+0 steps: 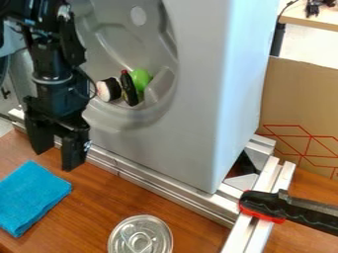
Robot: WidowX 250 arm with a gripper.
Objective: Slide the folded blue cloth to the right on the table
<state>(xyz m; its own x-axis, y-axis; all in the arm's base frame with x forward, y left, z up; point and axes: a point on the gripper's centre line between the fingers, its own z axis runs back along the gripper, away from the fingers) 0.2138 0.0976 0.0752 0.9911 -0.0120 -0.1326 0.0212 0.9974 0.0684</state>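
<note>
Silver can (140, 237) at near edge of wooden table (191, 223). Folded blue cloth (31, 197) lies flat, left of can. Gripper (55, 157) hangs above table, just beyond cloth; fingers spread apart, nothing between. Farther: metal rail (155, 183), then grey housing (198, 99); its recess holds a black-and-white roll (108, 90), dark bottle-like item (129, 89), green object (140, 78).

Blue cloth (31, 197), matt, soft; shiny metal can lid (140, 236); smooth grey plastic-looking panel (191, 99); wood-grain tabletop (192, 217).
</note>
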